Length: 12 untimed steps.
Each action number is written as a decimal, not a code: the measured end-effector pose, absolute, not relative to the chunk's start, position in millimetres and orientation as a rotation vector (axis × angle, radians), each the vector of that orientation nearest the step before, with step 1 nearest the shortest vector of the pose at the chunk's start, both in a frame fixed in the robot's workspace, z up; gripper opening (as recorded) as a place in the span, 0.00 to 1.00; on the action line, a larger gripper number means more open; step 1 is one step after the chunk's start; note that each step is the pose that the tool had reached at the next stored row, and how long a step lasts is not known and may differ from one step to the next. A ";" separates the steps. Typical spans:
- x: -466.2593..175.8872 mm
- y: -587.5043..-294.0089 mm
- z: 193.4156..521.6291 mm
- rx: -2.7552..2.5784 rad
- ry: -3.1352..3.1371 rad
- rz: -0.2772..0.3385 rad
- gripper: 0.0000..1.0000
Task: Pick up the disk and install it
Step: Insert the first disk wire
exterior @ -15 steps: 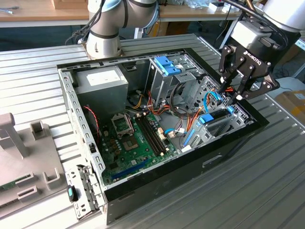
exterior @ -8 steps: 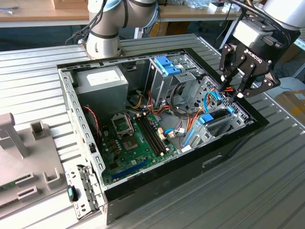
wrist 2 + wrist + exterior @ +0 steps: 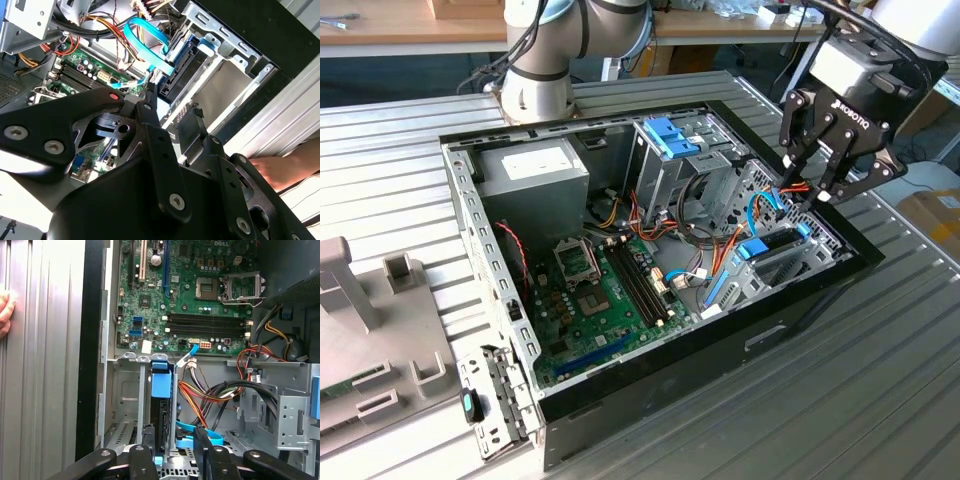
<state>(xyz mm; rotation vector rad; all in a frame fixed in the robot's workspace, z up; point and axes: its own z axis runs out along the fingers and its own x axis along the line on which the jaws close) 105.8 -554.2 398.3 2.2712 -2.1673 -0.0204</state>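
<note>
The disk [image 3: 161, 422] stands on edge in a slot of the metal drive cage [image 3: 125, 390], its blue carrier tab [image 3: 161, 385] facing the motherboard. In the exterior view the disk's blue rail [image 3: 753, 248] shows in the cage at the case's right end. My gripper [image 3: 807, 192] hovers just above that cage, open and holding nothing. In the first wrist view the gripper [image 3: 172, 457] has its fingers on either side of the disk's near edge, with a gap to the disk. The second wrist view shows the fingertips [image 3: 149, 102] apart above the dark disk [image 3: 176, 75].
The open computer case [image 3: 650, 380] lies on a ribbed metal table [image 3: 880, 380]. The motherboard [image 3: 190, 315], orange and black cables [image 3: 210, 390], a blue ribbon cable [image 3: 150, 37] and a second cage with blue rails [image 3: 672, 135] crowd the inside. A person's hand [image 3: 272, 167] rests on the table beside the case.
</note>
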 end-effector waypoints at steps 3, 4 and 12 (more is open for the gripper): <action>107.7 -552.4 398.4 2.283 -2.155 -0.020 0.44; 109.6 -550.5 398.3 2.296 -2.141 -0.020 0.44; 114.6 -544.3 398.4 2.337 -2.095 -0.020 0.44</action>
